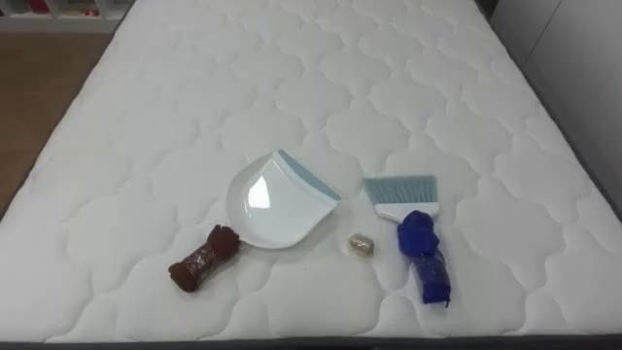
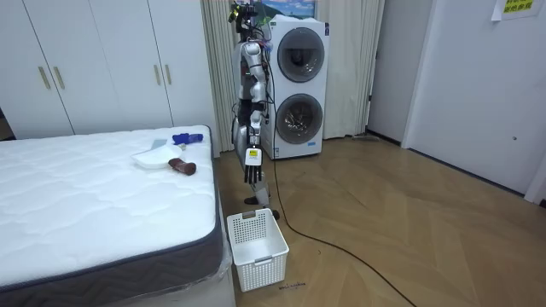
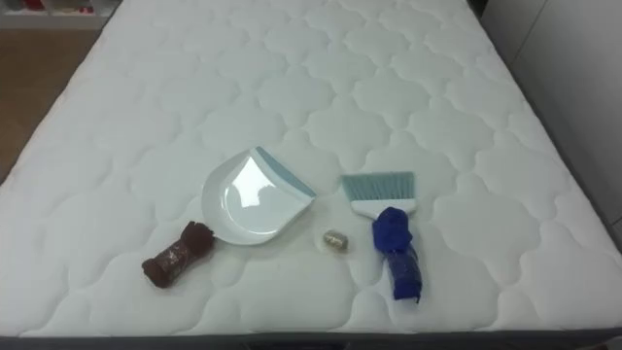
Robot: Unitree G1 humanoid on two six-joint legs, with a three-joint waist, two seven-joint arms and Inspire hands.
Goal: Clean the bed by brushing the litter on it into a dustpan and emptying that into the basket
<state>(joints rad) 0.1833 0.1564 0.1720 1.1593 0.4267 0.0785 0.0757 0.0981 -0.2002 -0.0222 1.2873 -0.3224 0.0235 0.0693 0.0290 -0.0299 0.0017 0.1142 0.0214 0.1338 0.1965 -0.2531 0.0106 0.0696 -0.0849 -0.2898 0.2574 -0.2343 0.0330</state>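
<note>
A white dustpan lies on the white quilted mattress near its front edge, its handle wrapped in brown pointing to the lower left. To its right lies a hand brush with a blue-wrapped handle and pale blue bristles. Between them sits a small tan scrap. In the room view I stand upright at the bed's side, facing it, and my left hand hangs at my side with relaxed fingers, well clear of the bed.
A white slatted basket stands on the wooden floor by the bed's corner, in front of my feet. Stacked washing machines are behind me and white wardrobes line the far wall.
</note>
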